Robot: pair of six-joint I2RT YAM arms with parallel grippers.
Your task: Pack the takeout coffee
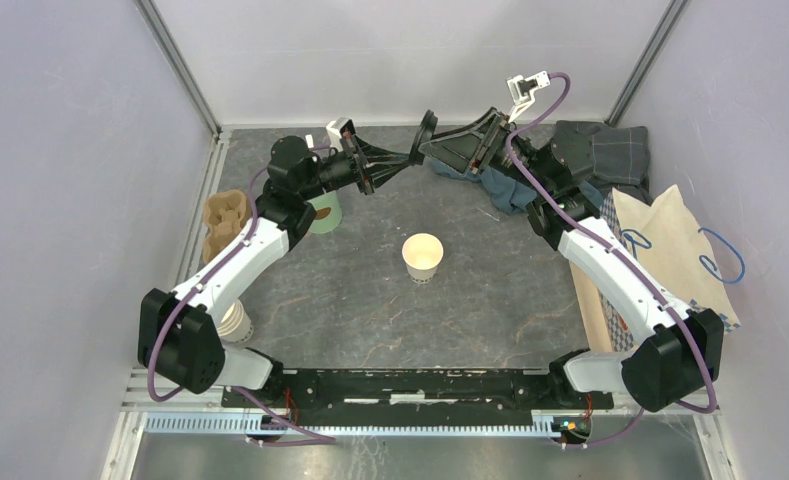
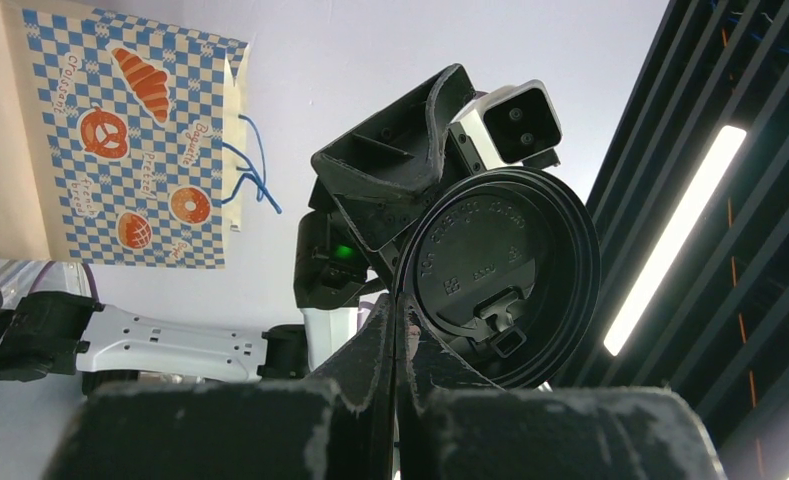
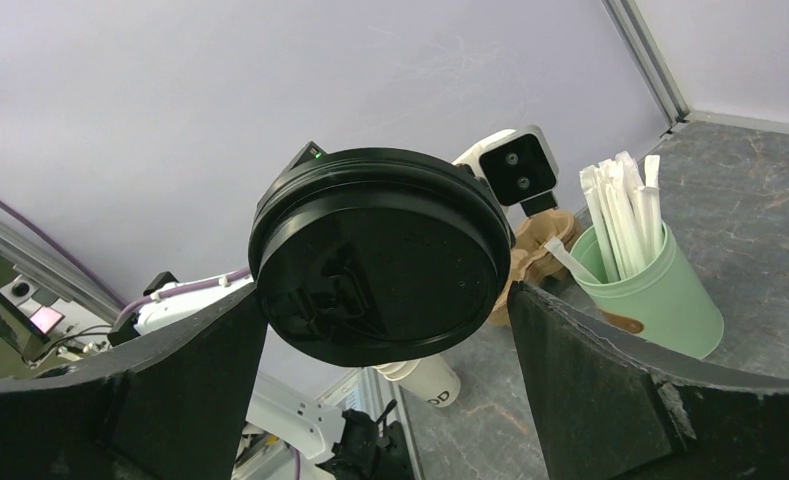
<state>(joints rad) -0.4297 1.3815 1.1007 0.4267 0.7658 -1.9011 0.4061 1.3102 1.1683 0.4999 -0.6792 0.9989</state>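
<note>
Pinches black lid (image 2: pixel 500 270) in left gripper (image 2: pixel 400 325), spreads right gripper (image 3: pixel 385 300) wide; catches lidless white cup (image 1: pixel 422 256) only overhead, mid-frame.

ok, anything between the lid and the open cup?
Nothing visible. The left hand holds the lid by its rim, raised at the back; the cup stands alone in the middle. The open right hand faces the lid.
</note>
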